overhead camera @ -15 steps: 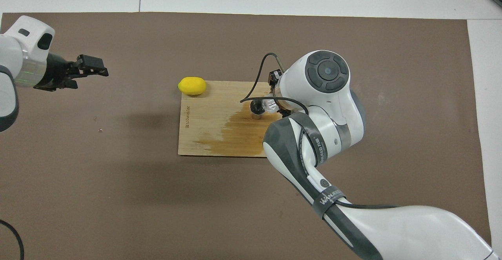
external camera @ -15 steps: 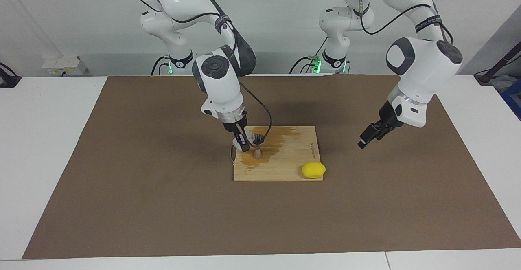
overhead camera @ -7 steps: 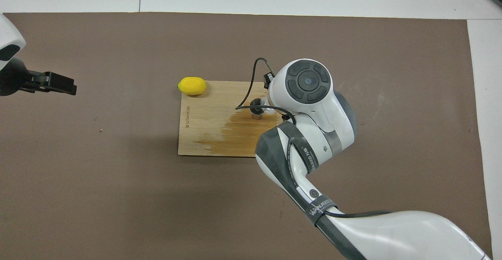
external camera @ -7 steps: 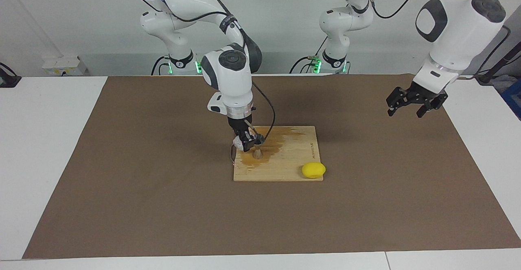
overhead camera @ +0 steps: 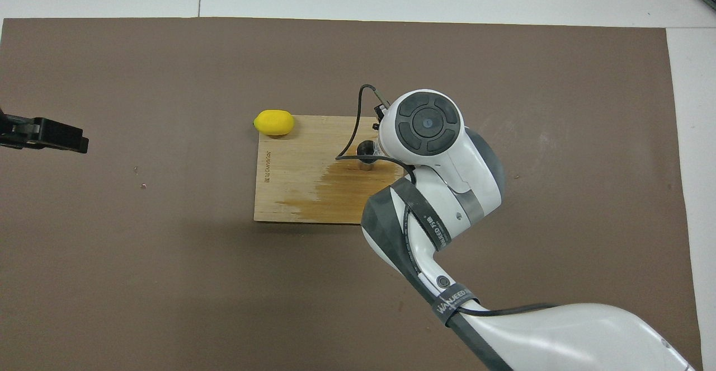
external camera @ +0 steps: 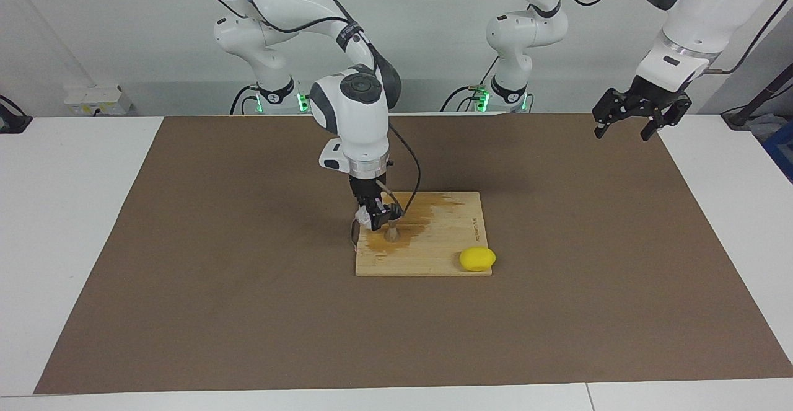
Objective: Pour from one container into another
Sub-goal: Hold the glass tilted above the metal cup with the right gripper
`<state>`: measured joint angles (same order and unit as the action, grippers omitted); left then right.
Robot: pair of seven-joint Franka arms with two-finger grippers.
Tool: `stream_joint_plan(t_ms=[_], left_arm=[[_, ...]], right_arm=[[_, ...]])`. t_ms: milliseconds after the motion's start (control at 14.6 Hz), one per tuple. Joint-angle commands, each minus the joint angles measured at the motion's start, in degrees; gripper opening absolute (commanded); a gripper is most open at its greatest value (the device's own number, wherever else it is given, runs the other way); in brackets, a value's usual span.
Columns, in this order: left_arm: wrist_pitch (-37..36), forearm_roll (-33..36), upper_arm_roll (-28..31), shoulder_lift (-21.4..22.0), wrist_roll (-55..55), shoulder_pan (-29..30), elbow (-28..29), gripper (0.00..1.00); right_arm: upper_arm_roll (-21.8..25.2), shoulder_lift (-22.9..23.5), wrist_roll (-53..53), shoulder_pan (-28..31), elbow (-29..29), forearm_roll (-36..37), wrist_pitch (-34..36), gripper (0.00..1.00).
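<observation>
My right gripper (external camera: 375, 214) is shut on the small clear cup (external camera: 363, 217) and holds it just above the wooden board (external camera: 446, 243), right beside the metal jigger (external camera: 391, 230). The jigger stands upright on the board's wet stain and also shows in the overhead view (overhead camera: 366, 153). There my right wrist hides the cup and the gripper. My left gripper (external camera: 623, 131) is open and empty, raised high over the mat's edge at the left arm's end. Only one of its fingers (overhead camera: 53, 135) shows in the overhead view.
A yellow lemon (external camera: 477, 258) lies at the board's corner toward the left arm's end, farther from the robots than the jigger; it also shows in the overhead view (overhead camera: 273, 122). A dark wet stain (overhead camera: 347, 186) covers part of the board (overhead camera: 285, 164). A brown mat (external camera: 248, 312) covers the table.
My left arm has lifted and drawn back toward its own end of the table. My right wrist has turned more upright over the jigger, with the cup still held.
</observation>
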<state>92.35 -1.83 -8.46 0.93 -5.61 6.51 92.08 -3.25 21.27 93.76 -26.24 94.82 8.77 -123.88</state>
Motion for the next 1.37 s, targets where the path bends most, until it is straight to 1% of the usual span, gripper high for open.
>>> stream_joint_plan(t_ms=[0, 137, 275, 344, 550, 1168, 1306], left_arm=[[1.95, 0.68, 0.29, 1.88, 0.25, 0.34, 3.54, 1.00], [0.73, 0.60, 0.29, 1.80, 0.25, 0.26, 2.93, 1.00], [-2.60, 0.51, 0.29, 1.45, 0.25, -0.18, 0.56, 1.00], [-2.97, 0.51, 0.20, 1.53, 0.25, -0.27, 0.38, 1.00], [-2.09, 0.60, 0.29, 2.32, 0.25, -0.27, 2.31, 1.00], [-2.27, 0.60, 0.37, 2.41, 0.07, 0.08, 2.40, 1.00], [-0.78, 0.68, 0.29, 2.24, 0.07, -0.36, 2.14, 1.00]], right_arm=[[0.00, 0.44, 1.34, -1.01, -0.86, 2.13, -0.40, 0.32], [-0.09, 0.44, 1.34, -1.01, -0.86, 3.96, -0.40, 0.32], [-0.09, 0.44, 1.34, -1.10, -0.86, 4.24, -0.40, 0.32], [-0.09, 0.44, 1.34, -1.10, -0.86, 4.24, -0.40, 0.32], [-0.18, 0.44, 1.34, -1.10, -0.95, 4.24, -0.40, 0.32], [-0.27, 0.44, 1.34, -1.10, -1.13, 3.18, -0.40, 0.32], [-0.27, 0.61, 1.95, -1.01, -2.27, 3.09, -0.22, 0.32]])
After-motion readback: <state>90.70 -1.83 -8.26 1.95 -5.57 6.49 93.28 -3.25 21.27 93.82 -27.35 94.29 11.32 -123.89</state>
